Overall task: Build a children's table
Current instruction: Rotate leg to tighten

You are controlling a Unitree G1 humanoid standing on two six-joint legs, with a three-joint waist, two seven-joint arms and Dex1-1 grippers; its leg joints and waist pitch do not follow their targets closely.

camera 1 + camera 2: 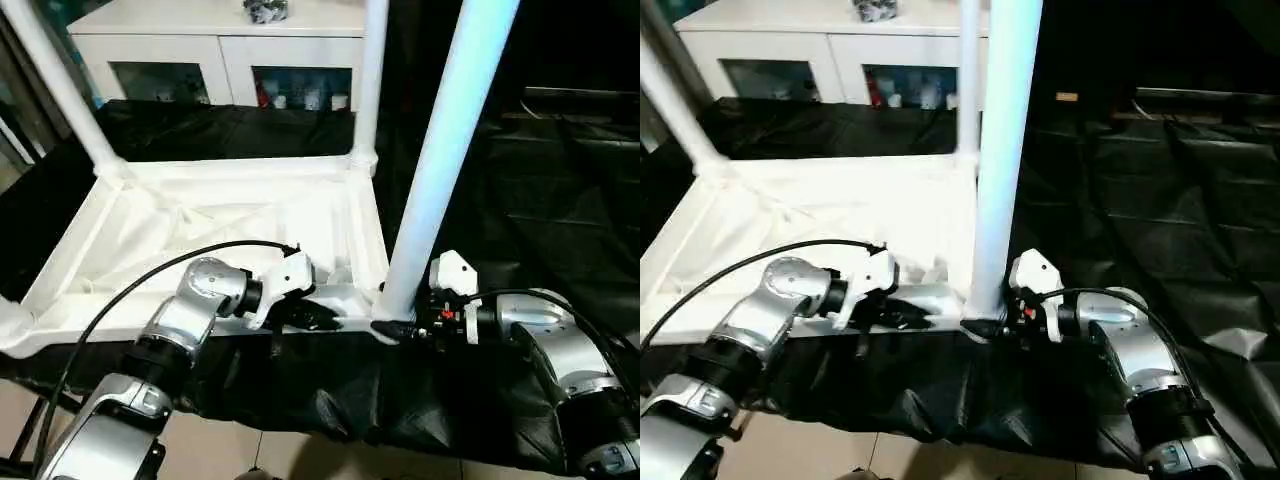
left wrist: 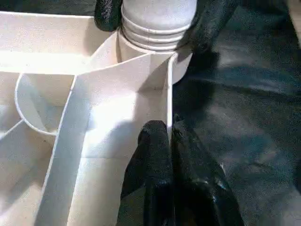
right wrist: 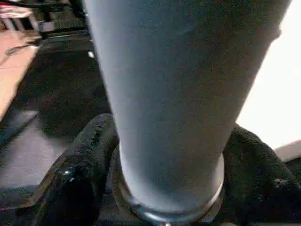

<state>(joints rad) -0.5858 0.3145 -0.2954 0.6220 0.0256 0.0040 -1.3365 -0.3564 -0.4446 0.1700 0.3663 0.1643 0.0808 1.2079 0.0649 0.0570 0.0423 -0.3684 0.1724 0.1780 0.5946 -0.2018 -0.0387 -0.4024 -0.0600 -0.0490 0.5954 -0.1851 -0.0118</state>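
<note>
The children's table top (image 1: 200, 215) lies upside down on the black-draped table, ribbed side up. White legs stand in its far left (image 1: 60, 90) and far right (image 1: 370, 80) corner sockets. A third leg (image 1: 450, 150) rises from the near right socket. My right gripper (image 1: 400, 325) is shut on the ribbed foot of this leg (image 3: 164, 94), one black finger (image 3: 84, 160) on each side. My left gripper (image 2: 169, 134) is shut on the top's thin near rim wall (image 2: 168, 89), just beside that socket.
A white cabinet (image 1: 230, 50) with glass doors stands behind the work. Wrinkled black cloth (image 1: 540, 180) covers the big table to the right. A black cable (image 1: 130, 290) loops over my left forearm. Bare floor (image 1: 300, 455) shows below the table's near edge.
</note>
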